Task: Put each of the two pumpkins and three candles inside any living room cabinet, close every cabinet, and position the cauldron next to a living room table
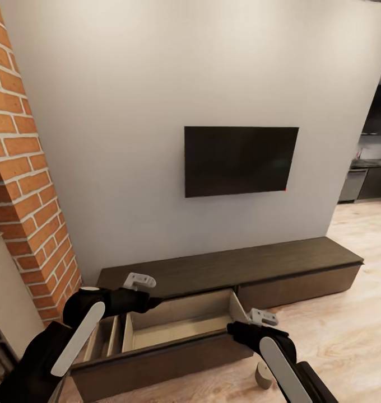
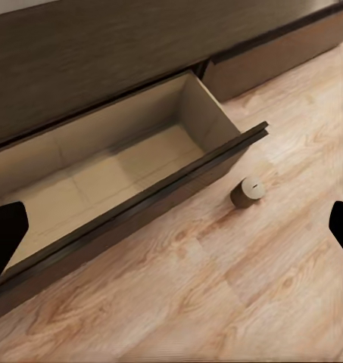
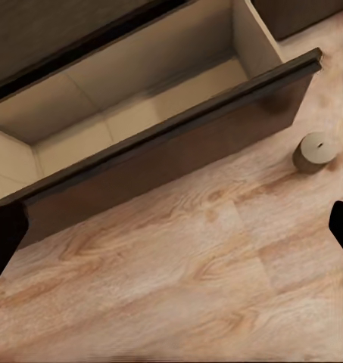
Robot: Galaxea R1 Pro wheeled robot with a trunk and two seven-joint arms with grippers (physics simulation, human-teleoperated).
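The cabinet (image 1: 230, 268) drawer (image 1: 157, 336) stood open and looked empty, one candle (image 1: 263, 375) sat on the floor (image 1: 347, 324) beside it, and both hands, left hand (image 2: 171, 227) and right hand (image 3: 171, 234), were spread wide, holding nothing.

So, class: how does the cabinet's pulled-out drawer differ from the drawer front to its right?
The pulled-out drawer stands open over the floor, showing pale beige insides; the right drawer front sits shut, flush with the cabinet, insides hidden. A candle stands by the open one. Both have dark brown handleless fronts.

The cabinet (image 1: 241, 266) is dark brown wood, its open drawer (image 1: 173, 327) pale beige inside. The candle (image 2: 248, 191) is tan. The floor (image 1: 353, 330) is light wood planks, the chimney (image 1: 28, 190) red brick, the TV (image 1: 240, 160) black.
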